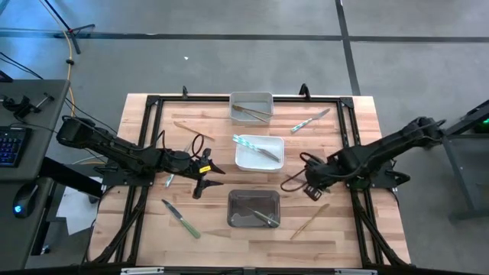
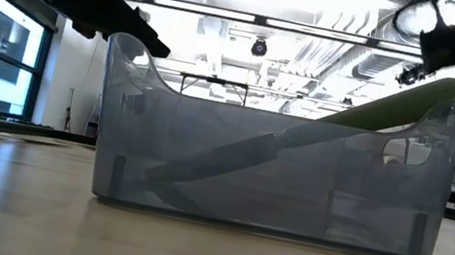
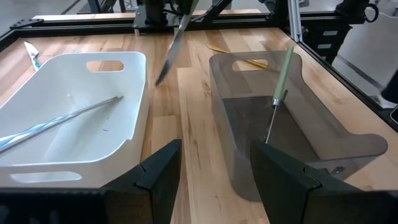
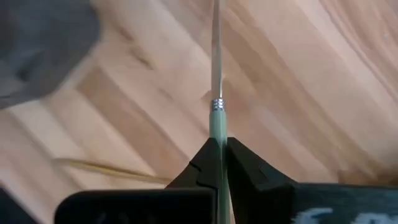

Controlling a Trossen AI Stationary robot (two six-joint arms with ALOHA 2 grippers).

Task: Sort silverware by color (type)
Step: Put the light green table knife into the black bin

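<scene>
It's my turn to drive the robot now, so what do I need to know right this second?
Left gripper: open, empty, left of the white plastic bin and the dark grey see-through bin.
Right gripper: shut on a green-handled metal utensil, right of those bins.
Done: blue-handled pieces in the white bin, one green-handled piece in the dark bin, wood-handled ones in the clear bin.
Left: at least four pieces loose on the wooden table, plus the held one.
</scene>
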